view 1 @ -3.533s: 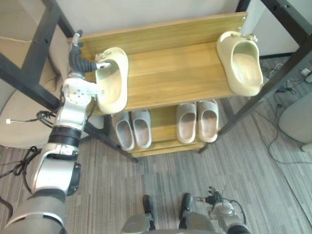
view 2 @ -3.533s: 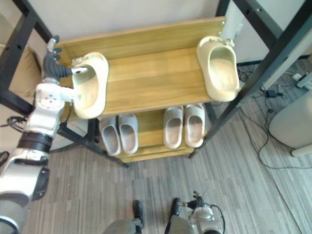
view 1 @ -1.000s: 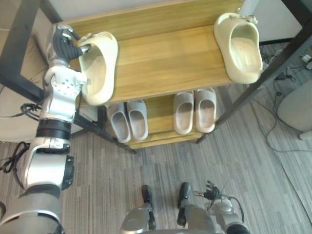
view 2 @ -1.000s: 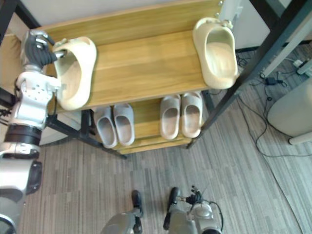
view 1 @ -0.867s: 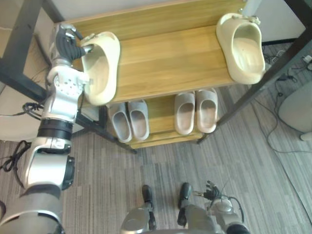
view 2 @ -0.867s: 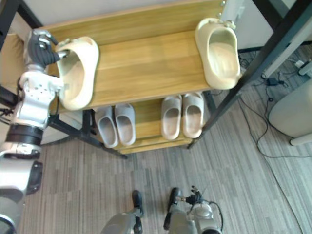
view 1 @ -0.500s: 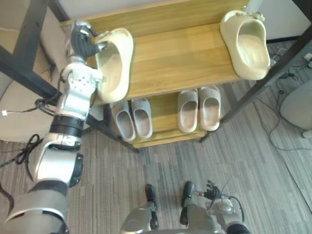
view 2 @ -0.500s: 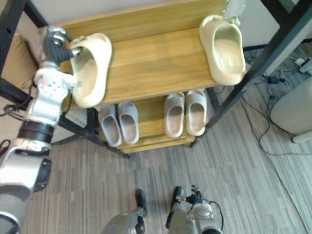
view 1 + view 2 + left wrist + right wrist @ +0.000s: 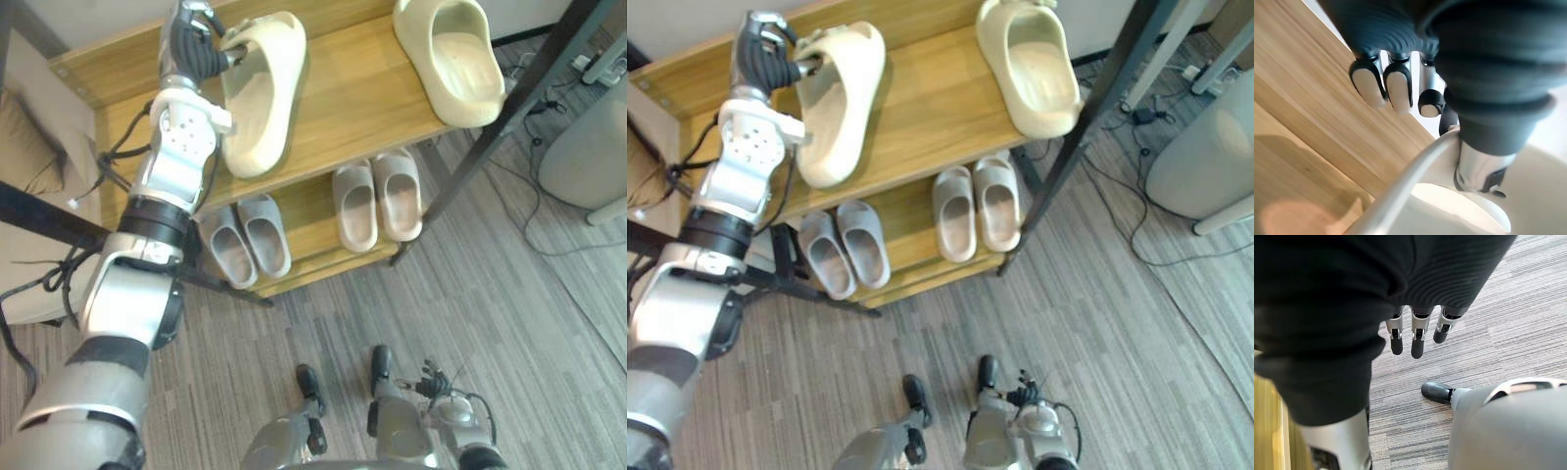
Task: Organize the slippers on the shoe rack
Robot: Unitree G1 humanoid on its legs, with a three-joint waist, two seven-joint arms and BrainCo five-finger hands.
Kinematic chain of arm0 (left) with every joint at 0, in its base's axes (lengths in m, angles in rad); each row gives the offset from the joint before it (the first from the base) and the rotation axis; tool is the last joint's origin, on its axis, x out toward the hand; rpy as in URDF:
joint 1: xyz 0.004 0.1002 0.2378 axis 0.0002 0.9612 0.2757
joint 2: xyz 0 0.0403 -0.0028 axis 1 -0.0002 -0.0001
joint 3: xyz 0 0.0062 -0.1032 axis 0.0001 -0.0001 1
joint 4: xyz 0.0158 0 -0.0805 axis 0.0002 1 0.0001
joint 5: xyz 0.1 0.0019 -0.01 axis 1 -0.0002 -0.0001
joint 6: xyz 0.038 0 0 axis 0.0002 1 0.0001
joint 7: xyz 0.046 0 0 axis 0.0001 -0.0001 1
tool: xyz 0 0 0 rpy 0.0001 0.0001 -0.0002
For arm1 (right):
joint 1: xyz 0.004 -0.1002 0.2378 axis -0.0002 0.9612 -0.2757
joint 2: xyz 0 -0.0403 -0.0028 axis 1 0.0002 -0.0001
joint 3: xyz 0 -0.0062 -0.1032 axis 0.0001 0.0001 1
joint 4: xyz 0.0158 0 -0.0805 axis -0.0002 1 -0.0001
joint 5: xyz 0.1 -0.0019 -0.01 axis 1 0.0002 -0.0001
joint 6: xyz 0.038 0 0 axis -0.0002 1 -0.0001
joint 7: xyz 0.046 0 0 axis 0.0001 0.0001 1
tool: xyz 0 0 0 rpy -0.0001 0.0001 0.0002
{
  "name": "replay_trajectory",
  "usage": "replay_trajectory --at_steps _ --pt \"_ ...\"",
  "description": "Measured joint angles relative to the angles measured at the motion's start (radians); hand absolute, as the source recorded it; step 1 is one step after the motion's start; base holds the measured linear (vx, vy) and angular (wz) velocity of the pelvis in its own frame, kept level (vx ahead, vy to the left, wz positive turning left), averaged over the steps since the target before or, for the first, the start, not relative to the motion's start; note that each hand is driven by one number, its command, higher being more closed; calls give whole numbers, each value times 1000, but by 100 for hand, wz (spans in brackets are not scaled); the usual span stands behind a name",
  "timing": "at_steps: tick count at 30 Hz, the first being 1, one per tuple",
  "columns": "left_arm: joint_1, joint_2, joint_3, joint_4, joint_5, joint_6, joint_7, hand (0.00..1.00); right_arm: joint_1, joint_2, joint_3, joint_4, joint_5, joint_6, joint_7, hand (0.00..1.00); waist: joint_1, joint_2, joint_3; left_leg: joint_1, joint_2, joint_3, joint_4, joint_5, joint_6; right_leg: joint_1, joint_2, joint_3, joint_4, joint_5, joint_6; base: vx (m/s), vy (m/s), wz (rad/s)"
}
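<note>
There is one wooden shoe rack (image 9: 358, 103) with two shelves. I count two cream slippers on the top shelf and four grey slippers on the lower shelf, in two pairs: one grey pair (image 9: 245, 240) to the left and one grey pair (image 9: 377, 196) to the right. Both cream slippers are big, thick and smooth, with a wide open top and a round toe. The held cream slipper (image 9: 260, 93) is over the left part of the top shelf, with its long side going from front to back. I cannot tell if it sits on the wood or is a bit lifted. The other cream slipper (image 9: 451, 54) lies at the right end of the same shelf, well apart from it. The left hand (image 9: 191, 44) grips the far end of the held cream slipper. In the left wrist view the slipper's rim (image 9: 1410, 176) runs between the fingers (image 9: 1396, 90), which are bent down outside it, and the thumb (image 9: 1476, 166), which sits inside it. The right hand (image 9: 1418, 340) hangs over the grey carpet (image 9: 1508, 333) with its fingers straight and nothing in them.
</note>
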Motion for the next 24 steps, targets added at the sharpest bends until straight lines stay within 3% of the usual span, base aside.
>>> replay_trajectory --at_steps 6,19,20,24 --pt "-29 1 1 35 1 1 0 100 1 -9 -8 -17 1 -5 -2 0 -3 15 11 -2 -6 10 0 -7 9 -9 -4 18 0 4 3 4 9 -5" --pt "-64 7 3 52 0 -5 0 100 5 -10 -35 -26 32 -7 -12 0 -9 14 12 -23 -9 28 0 -8 11 -41 -4 41 0 14 3 15 -3 -4" --pt "-68 7 3 53 0 -5 0 0 5 -8 -35 -25 32 -8 -13 0 -9 14 12 -27 -9 28 0 -7 11 -45 -4 42 0 15 2 0 0 0" --pt "-77 7 11 55 0 -4 3 0 3 -2 -35 -24 30 -11 -25 0 -10 14 13 -35 -10 39 0 -6 13 -58 -4 50 0 20 1 22 -9 -6"
